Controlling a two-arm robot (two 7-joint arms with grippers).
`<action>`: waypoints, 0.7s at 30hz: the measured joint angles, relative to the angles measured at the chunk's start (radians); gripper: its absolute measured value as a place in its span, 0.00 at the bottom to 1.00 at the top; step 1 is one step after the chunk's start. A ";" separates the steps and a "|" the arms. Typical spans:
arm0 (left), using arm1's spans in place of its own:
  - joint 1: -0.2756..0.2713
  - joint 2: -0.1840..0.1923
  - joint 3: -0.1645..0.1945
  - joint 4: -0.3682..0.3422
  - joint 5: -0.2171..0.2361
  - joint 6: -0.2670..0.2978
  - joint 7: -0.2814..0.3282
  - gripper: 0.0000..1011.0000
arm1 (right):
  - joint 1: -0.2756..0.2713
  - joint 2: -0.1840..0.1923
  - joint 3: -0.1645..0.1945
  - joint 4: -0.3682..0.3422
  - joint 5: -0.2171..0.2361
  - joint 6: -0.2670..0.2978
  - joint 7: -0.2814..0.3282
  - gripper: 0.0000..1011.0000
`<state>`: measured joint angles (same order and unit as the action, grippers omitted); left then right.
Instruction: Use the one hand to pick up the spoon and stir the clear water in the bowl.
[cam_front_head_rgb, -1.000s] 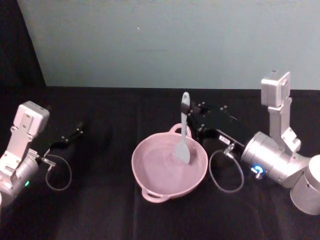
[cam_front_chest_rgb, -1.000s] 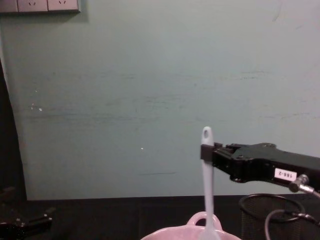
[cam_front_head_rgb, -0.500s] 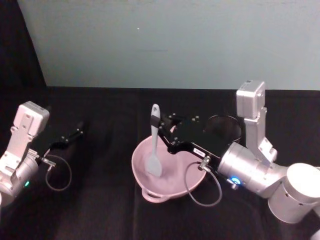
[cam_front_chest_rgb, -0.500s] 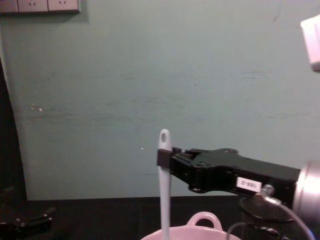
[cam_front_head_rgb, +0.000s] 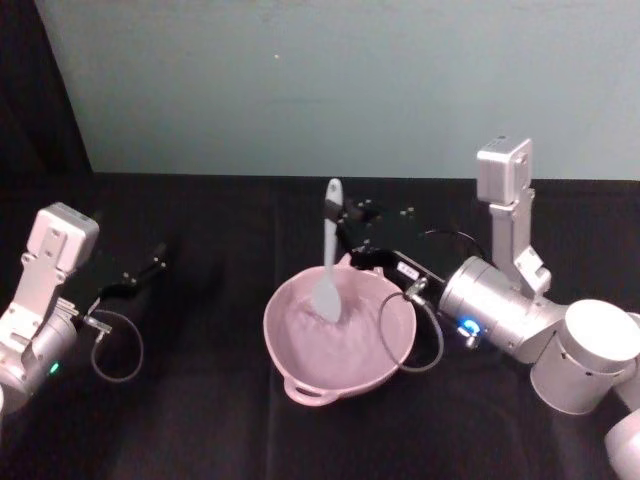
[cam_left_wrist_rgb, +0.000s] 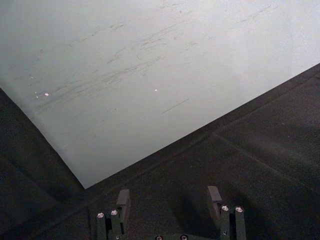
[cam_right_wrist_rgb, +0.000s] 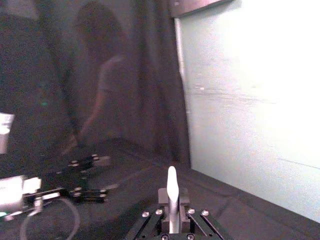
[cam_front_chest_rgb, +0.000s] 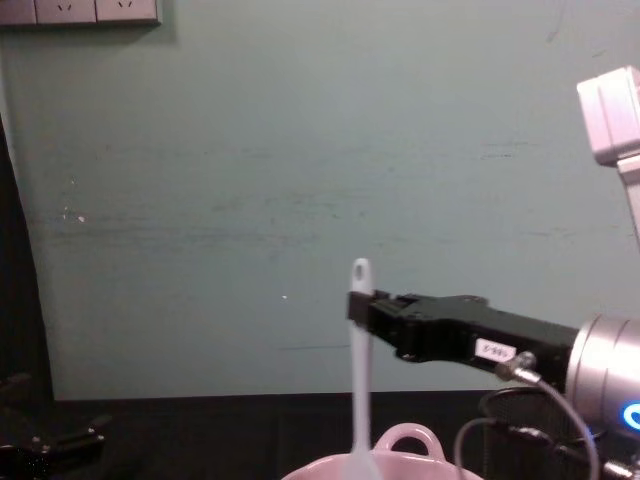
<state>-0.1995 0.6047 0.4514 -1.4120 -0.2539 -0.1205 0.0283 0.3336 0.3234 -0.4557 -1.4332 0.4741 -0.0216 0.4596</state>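
The pale pink bowl (cam_front_head_rgb: 292, 352) sits mid-table with clear water in it; its loop handle (cam_front_chest_rgb: 405, 440) shows low in the chest view. My right gripper (cam_front_head_rgb: 341, 216) reaches in from the right above the bowl's far rim and is shut on the upper handle of the white spoon (cam_front_head_rgb: 329, 262). The spoon (cam_front_chest_rgb: 360, 372) hangs nearly upright, its flat head dipped into the bowl's far middle. In the right wrist view the handle (cam_right_wrist_rgb: 171, 186) stands up between the closed fingers (cam_right_wrist_rgb: 163, 196). My left gripper (cam_front_head_rgb: 148, 269) rests open on the table far to the left, with nothing between its fingers (cam_left_wrist_rgb: 123, 199).
A pale wall (cam_front_head_rgb: 330, 80) backs the black-covered table (cam_front_head_rgb: 200, 420). A black mesh cup rim (cam_front_head_rgb: 455, 240) peeks out behind my right arm. A grey cable loop (cam_front_head_rgb: 418, 335) hangs from the right wrist over the bowl's right rim.
The right gripper swept the spoon from the bowl's right side to its left, then back toward the far middle. The left arm stayed still.
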 joint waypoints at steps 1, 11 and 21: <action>0.000 0.000 0.000 0.000 0.000 0.000 0.000 0.99 | 0.001 0.000 0.005 0.003 -0.001 0.000 -0.004 0.12; 0.000 0.000 0.000 0.000 0.000 0.000 0.000 0.99 | -0.034 0.047 0.056 -0.047 -0.015 0.008 -0.030 0.12; 0.000 0.000 0.000 0.000 0.000 0.000 0.000 0.99 | -0.095 0.083 0.039 -0.146 -0.025 0.026 -0.006 0.12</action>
<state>-0.1995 0.6047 0.4514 -1.4120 -0.2539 -0.1205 0.0283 0.2390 0.4066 -0.4169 -1.5792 0.4493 0.0049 0.4538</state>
